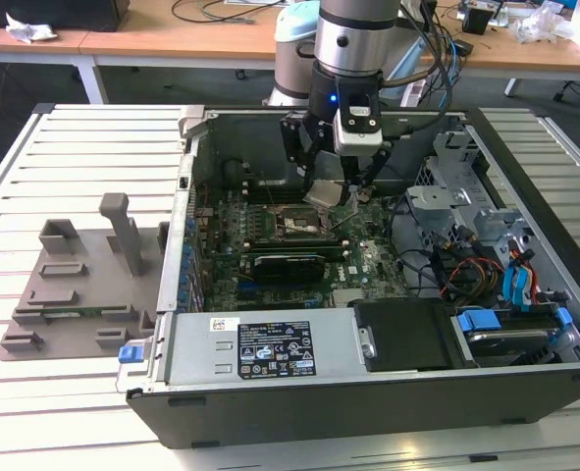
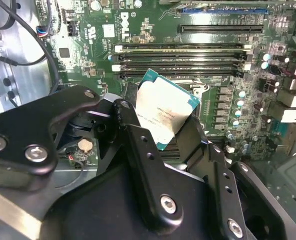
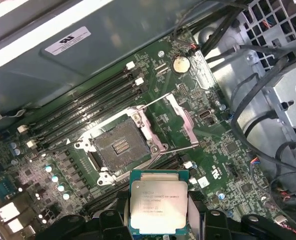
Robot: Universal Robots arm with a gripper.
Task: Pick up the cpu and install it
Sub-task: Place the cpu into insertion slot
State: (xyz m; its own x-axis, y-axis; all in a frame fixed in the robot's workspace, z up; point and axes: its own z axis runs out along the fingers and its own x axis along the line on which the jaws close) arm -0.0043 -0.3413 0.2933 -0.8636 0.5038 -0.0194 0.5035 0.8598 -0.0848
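The cpu (image 1: 327, 193), a flat square chip with a silvery top and a thin green edge, hangs tilted inside the open computer case. My gripper (image 1: 335, 188) is shut on it, black fingers (image 2: 132, 137) pressing two opposite sides. In both wrist views the cpu (image 2: 165, 112) (image 3: 159, 200) sits between the finger links. The motherboard socket (image 3: 118, 146) lies bare just beyond the chip, its metal frame and lever (image 3: 184, 120) swung open. In the exterior view the socket (image 1: 291, 226) is a little below and toward that view's left of the chip.
A grey plastic tray (image 1: 74, 285) lies on the slatted table at the exterior view's left. Case walls (image 1: 201, 128) ring the board. A drive cage with cables (image 1: 476, 231) fills the right side. Memory slots (image 3: 87, 112) run beside the socket.
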